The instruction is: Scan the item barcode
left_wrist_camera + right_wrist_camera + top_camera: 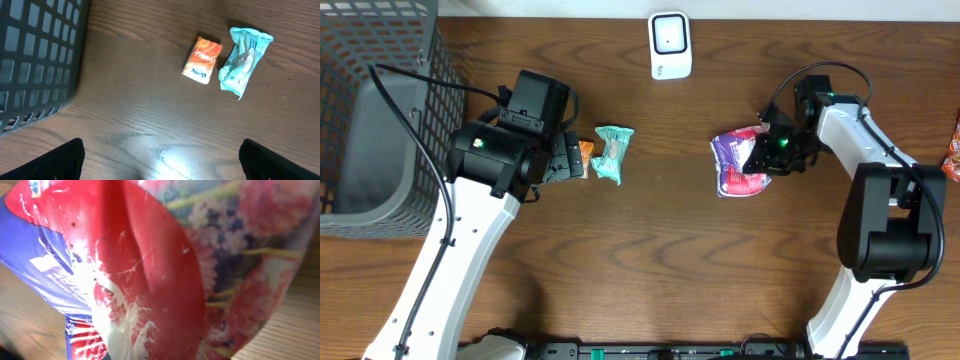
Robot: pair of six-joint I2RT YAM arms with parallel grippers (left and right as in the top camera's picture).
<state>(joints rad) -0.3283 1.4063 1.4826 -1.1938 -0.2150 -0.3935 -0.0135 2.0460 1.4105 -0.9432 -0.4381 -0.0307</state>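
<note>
Left fingers (60, 162) spread wide, nothing held, above desk (150, 120). Right fingers (760, 158) set against red-purple pouch (730, 168); grip cannot be told.

Even bright light; glare patch on table (170, 156); packet (150, 270) blurred in right wrist view.

Right wrist view: filled by pouch (150, 270), blurred, clipped on all sides; own fingers hidden. Overhead: right gripper (767, 152) tips lost against pouch, jaw gap unreadable. Clipped left: basket (380, 110). Clipped right: red packet (953, 150). Clipped at bottom: left gripper fingers (62, 160). Orange packet (202, 60) print too small.
</note>
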